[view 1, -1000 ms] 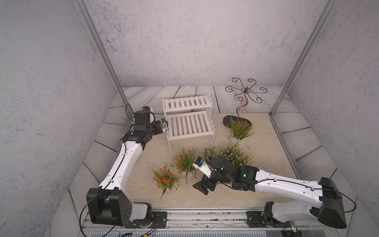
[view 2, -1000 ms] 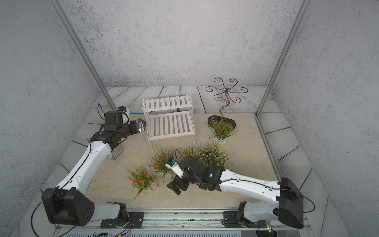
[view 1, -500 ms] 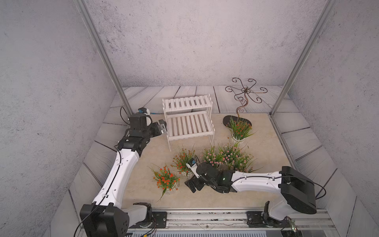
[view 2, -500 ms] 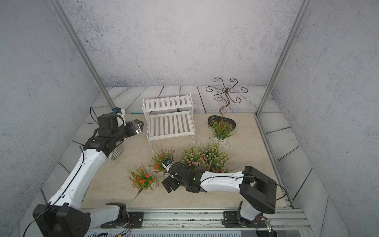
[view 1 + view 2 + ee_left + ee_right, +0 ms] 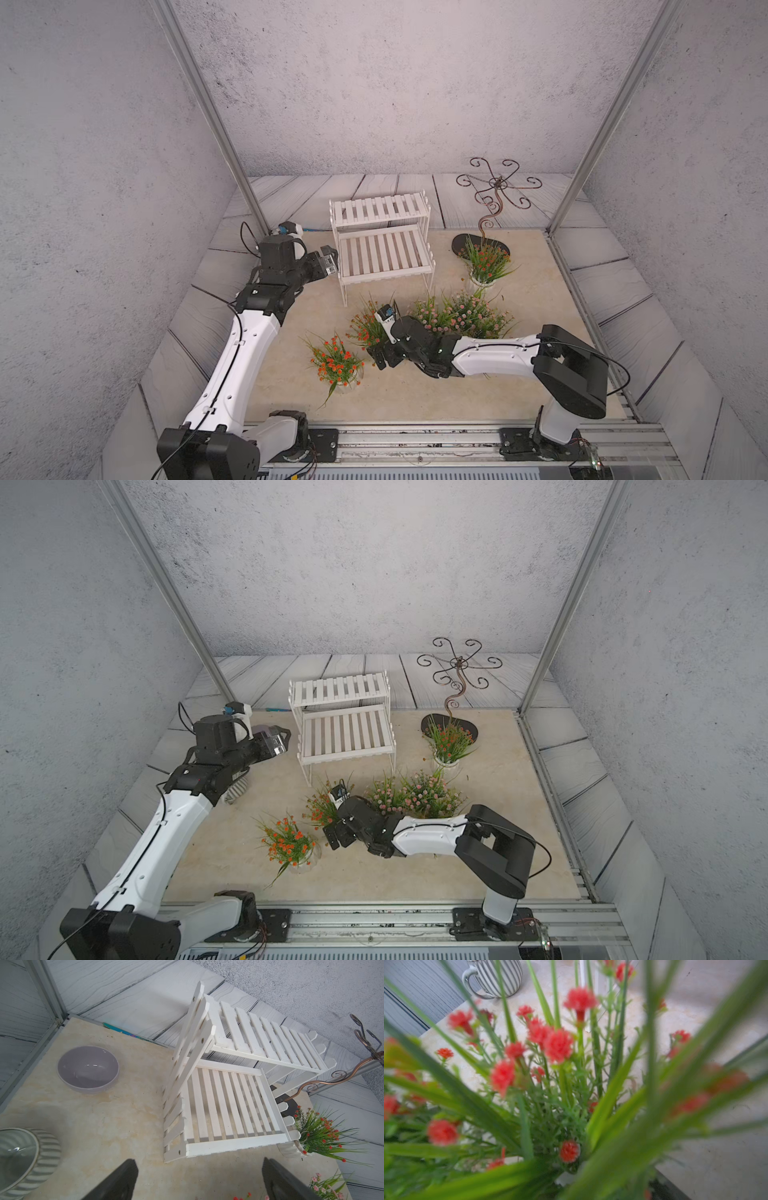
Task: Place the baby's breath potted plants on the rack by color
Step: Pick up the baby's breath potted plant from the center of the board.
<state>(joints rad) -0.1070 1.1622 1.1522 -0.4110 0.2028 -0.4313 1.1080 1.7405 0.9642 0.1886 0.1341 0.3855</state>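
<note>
So the rack (image 5: 382, 249) at 12 o'clock has both tiers bare, and the plants (image 5: 461, 316) are all down on the mat (image 5: 415, 395). Right arm (image 5: 494, 353) just folded in, sliding the right gripper (image 5: 381, 360) up to the middle orange plant (image 5: 365, 328) from its 5 o'clock, fingers spread, nothing pinched. Left gripper (image 5: 199, 1178) barely moved, parked at the rack's 9 o'clock, fingers apart, empty. First pick looks imminent, probably orange.
</note>
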